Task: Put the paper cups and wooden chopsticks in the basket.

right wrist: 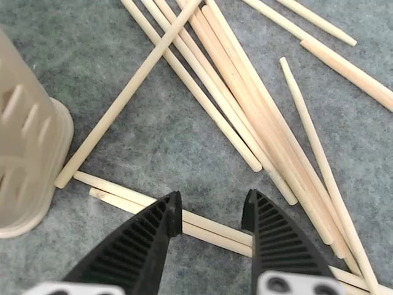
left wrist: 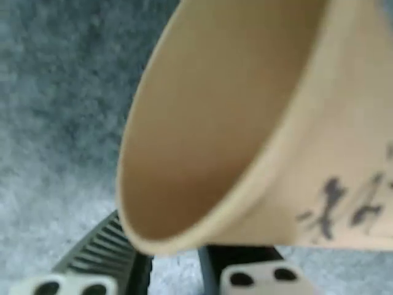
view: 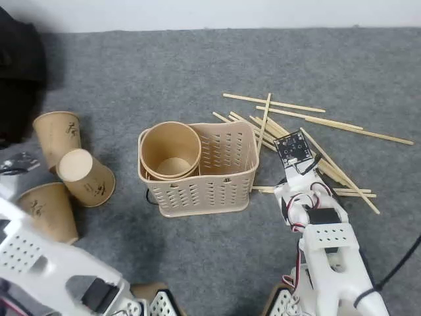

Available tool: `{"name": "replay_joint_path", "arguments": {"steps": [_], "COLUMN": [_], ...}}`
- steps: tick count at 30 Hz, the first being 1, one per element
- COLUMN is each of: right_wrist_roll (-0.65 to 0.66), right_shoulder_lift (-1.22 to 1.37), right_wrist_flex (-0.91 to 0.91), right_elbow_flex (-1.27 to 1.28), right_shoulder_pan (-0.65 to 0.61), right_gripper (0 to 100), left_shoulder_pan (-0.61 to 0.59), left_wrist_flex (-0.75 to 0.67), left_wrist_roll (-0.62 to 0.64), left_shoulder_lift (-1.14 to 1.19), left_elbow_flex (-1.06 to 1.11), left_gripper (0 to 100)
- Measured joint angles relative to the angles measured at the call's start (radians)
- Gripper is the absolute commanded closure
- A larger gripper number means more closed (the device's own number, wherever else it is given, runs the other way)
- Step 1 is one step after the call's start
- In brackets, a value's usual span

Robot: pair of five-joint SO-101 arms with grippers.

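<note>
**Remote check: both pincers open, cups and chopsticks mostly outside the basket**

High view. I note the basket (view: 227,191) at the middle of the grey carpet (view: 131,72), with stacked paper cups (view: 171,150) standing in its left end. Three more cups lie well apart from it on the left: one upside down, one tipped over (view: 85,176) against it, and one (view: 47,210) nearest the left arm (view: 39,263). The wooden chopsticks (view: 273,103) are scattered on the carpet just right of the basket. The right arm (view: 316,217) stands over them.

Left wrist view. A paper cup (left wrist: 245,123) lies very close, mouth toward the camera. The left gripper (left wrist: 175,270) has its fingers apart, carpet showing between them, and the cup's rim sits just beyond the tips.

Right wrist view. The right gripper (right wrist: 212,215) is spread and holds nothing. It hangs over two chopsticks (right wrist: 209,230) lying side by side. The main bundle (right wrist: 245,92) lies beyond. The basket corner (right wrist: 24,160) is touched by one stick's end.
</note>
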Motion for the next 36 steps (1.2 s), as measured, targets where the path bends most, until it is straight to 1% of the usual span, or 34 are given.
{"name": "replay_joint_path", "arguments": {"steps": [4,10,14,21,25,29,33,36], "right_wrist_roll": [0.0,0.0,0.0,0.0,0.0,0.0,0.0,0.0], "right_shoulder_lift": [0.0,0.0,0.0,0.0,0.0,0.0,0.0,0.0], "right_wrist_flex": [0.0,0.0,0.0,0.0,0.0,0.0,0.0,0.0], "right_elbow_flex": [0.0,0.0,0.0,0.0,0.0,0.0,0.0,0.0], "right_shoulder_pan": [0.0,0.002,0.0,0.0,0.0,0.0,0.0,0.0], "right_gripper": [81.9,81.9,81.9,81.9,81.9,81.9,81.9,81.9], "left_shoulder_pan": [0.031,0.101,0.164,0.318,0.404,0.457,0.459,0.454], "left_wrist_flex": [0.009,0.068,0.08,0.086,0.092,0.095,0.124,0.127], "left_wrist_roll": [0.028,0.035,0.04,0.04,0.123,0.233,0.276,0.31], "left_shoulder_lift": [0.005,0.006,0.006,0.008,0.009,0.009,0.009,0.009], "left_elbow_flex": [-0.002,-0.002,-0.002,-0.015,-0.089,-0.207,-0.361,-0.419], "left_gripper": [94,94,95,95,95,95,95,95]}}
